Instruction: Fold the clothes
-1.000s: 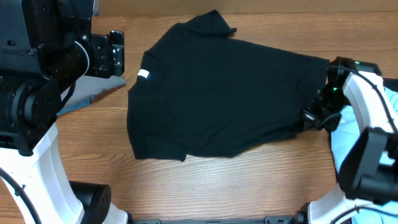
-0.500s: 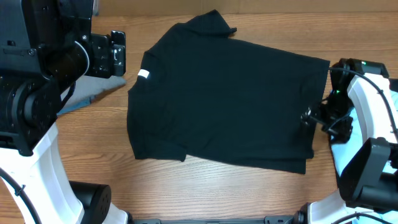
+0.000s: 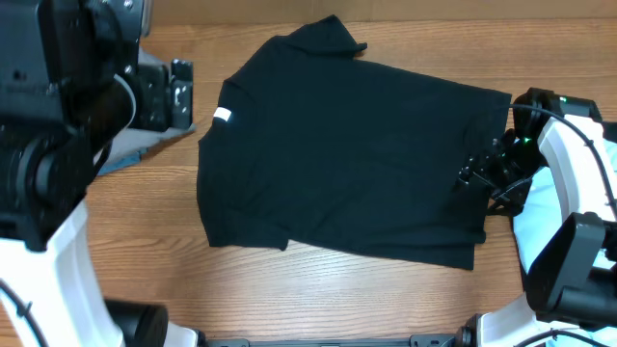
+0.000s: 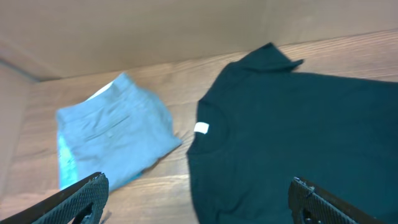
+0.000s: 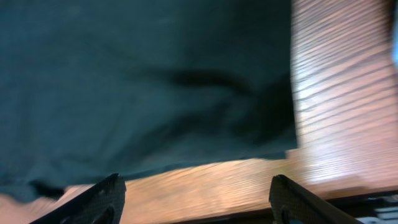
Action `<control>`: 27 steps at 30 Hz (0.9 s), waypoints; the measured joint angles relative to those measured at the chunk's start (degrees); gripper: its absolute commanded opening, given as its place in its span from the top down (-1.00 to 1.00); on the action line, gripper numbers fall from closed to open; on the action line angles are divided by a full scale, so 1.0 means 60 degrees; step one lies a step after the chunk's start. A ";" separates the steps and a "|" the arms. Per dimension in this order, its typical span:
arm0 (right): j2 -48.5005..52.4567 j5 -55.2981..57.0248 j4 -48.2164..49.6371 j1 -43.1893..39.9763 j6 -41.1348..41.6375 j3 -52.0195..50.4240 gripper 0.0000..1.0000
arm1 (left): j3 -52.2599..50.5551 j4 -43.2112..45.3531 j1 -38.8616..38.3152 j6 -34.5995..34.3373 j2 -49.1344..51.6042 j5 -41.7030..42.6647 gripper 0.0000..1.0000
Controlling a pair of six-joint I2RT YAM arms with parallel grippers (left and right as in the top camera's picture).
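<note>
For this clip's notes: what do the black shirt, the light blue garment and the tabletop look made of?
Black shirt: soft matte fabric, possibly knit; it lies limp with shallow wrinkles and no shine. Light blue garment: thin cloth, folded flat, stitched seams showing; fibre unclear. Tabletop: wood or wood-look laminate, brown grain lines, slight sheen.

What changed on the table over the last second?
The black shirt's hem corner by the right gripper, bunched a second ago, now lies spread toward the near edge. That gripper, open, backed off, then returned over the hem. The left gripper shifted slightly. The white tag stayed put.
</note>
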 measured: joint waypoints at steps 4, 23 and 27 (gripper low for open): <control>-0.0557 -0.0765 -0.0127 0.0197 -0.0120 -0.0055 -0.67 | -0.1508 -0.0015 0.0000 -0.0153 -0.1282 -0.0623 -1.00; -0.4284 -0.0361 0.1945 0.0681 0.3450 -0.4801 -0.10 | -1.1081 0.2197 0.0525 -0.1089 -0.0688 0.0237 -0.96; -0.4280 -0.0208 0.2860 0.0211 0.4058 -0.5923 -0.12 | -1.2040 0.2983 0.0634 -0.1082 -0.0430 0.0317 -0.96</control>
